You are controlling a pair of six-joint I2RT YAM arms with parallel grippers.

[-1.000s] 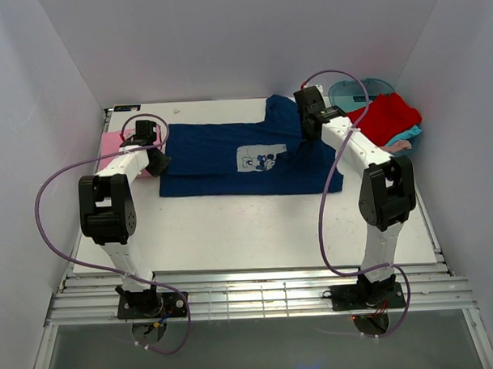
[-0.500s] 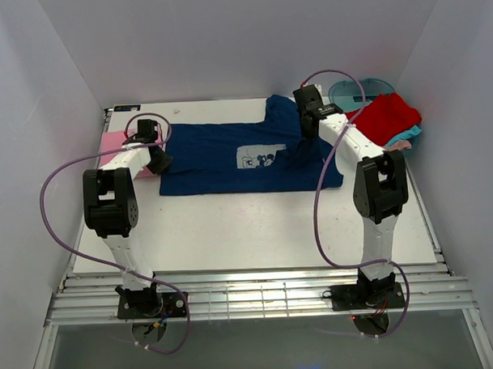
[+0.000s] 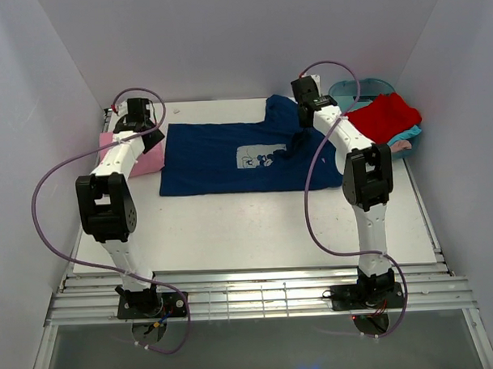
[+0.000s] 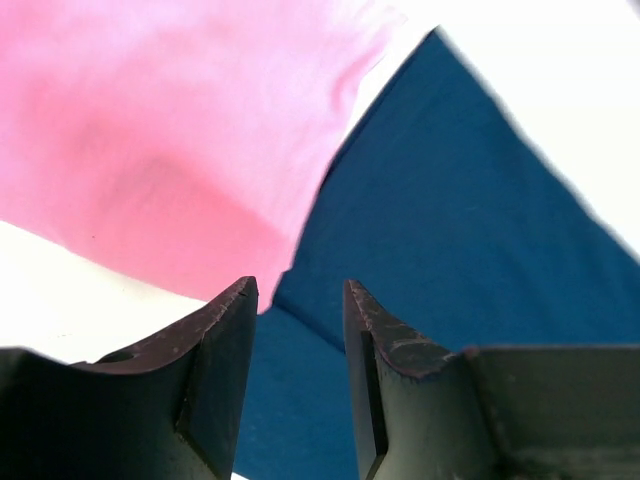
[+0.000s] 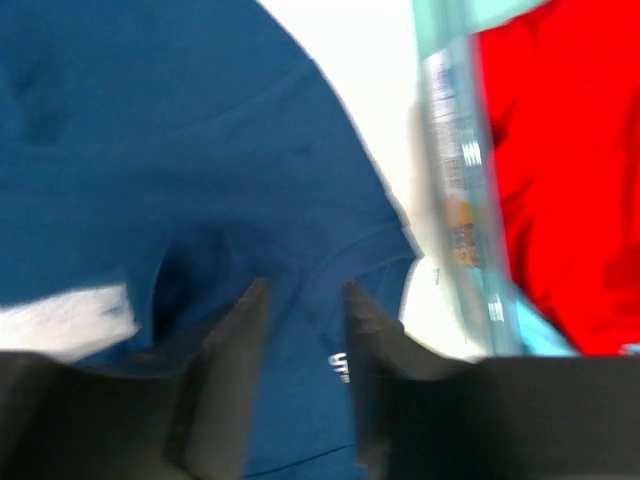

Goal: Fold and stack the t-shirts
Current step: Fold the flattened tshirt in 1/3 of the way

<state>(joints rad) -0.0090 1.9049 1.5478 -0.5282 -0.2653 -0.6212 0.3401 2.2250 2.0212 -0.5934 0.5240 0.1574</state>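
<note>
While left gripper point(image 4: 300, 290) and right gripper point(image 5: 300, 290) hang jaws apart, empty, my navy tee point(image 3: 221, 157) lies spread on the table point(image 3: 232, 225). Blurry view, but its rumpled right side could fold crooked, or I snag the pink tee point(image 4: 150, 130).

No readable text, white mark point(image 5: 340, 366) on navy t-shirt point(image 5: 150, 130) blurred, tub label point(image 5: 462, 215) illegible
</note>
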